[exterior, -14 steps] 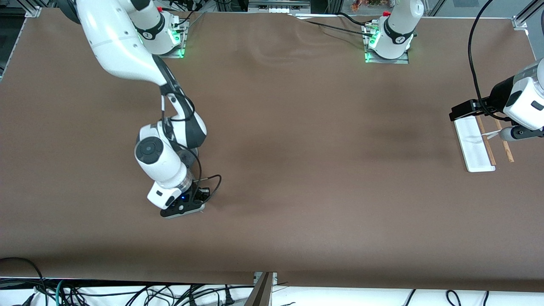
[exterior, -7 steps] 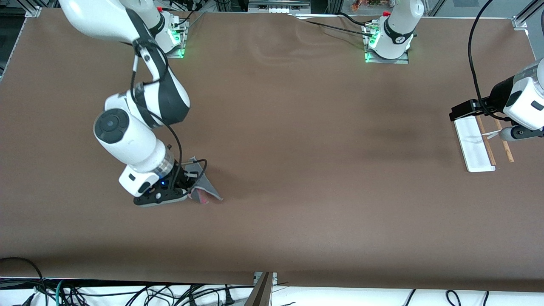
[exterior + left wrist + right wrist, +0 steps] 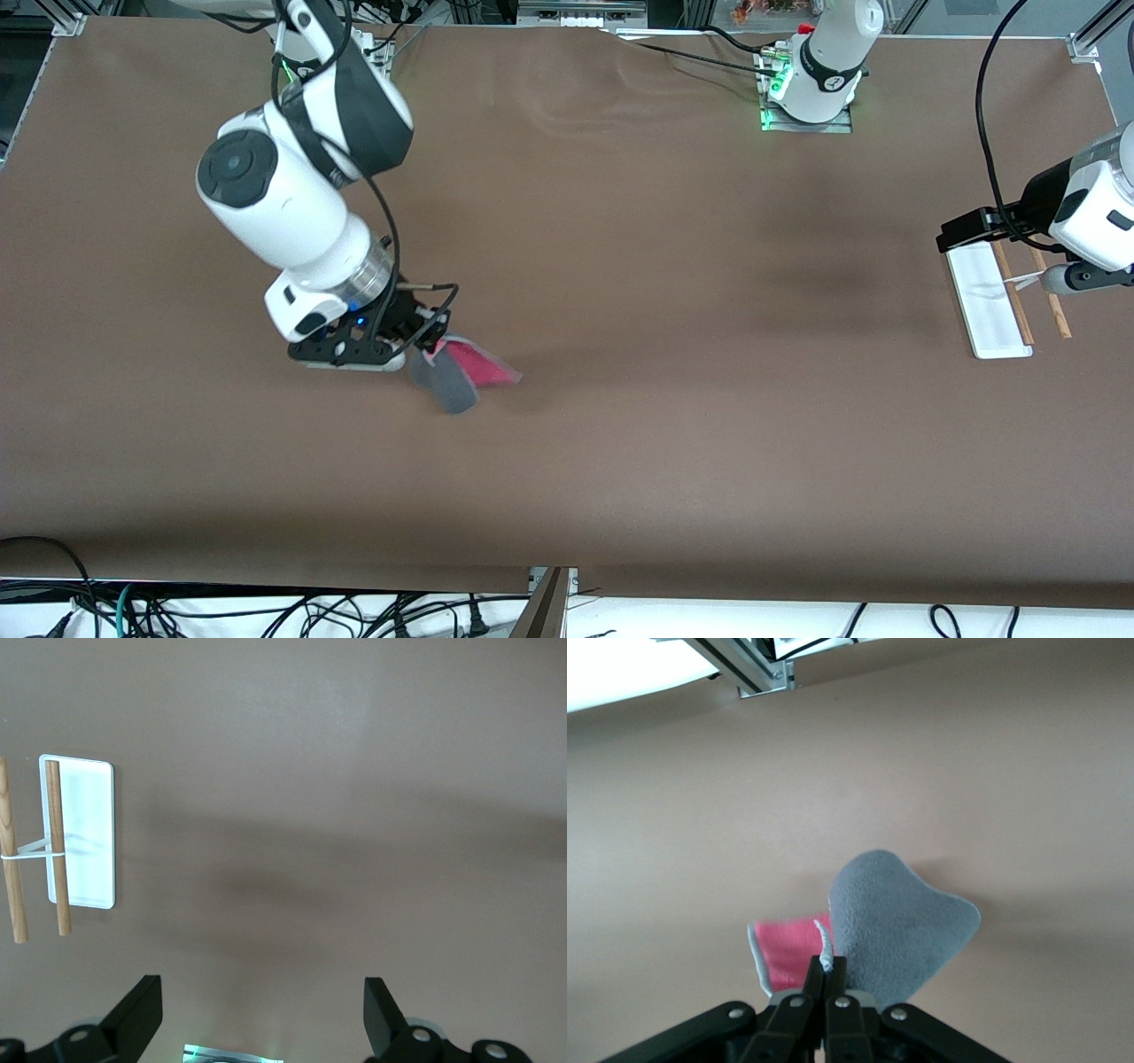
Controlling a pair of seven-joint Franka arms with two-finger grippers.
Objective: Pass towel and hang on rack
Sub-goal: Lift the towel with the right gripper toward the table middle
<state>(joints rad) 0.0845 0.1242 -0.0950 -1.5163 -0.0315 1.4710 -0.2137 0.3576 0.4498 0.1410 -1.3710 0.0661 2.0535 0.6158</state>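
Observation:
My right gripper is shut on the towel, a dark grey cloth with pale trim and a pink-red patch, and holds it in the air over the table near the right arm's end. In the right wrist view the towel hangs from the closed fingertips. The rack, a white base with two wooden rods, stands at the left arm's end of the table. My left gripper is open and empty, up in the air beside the rack, and waits.
The brown table spreads wide between the towel and the rack. The arm bases stand along the table's edge farthest from the front camera. Cables hang below the table's front edge.
My right gripper has lifted from the table with the towel in its fingers and moved a little toward the table's edge farthest from the front camera. The towel now hangs free. The left arm has not moved.

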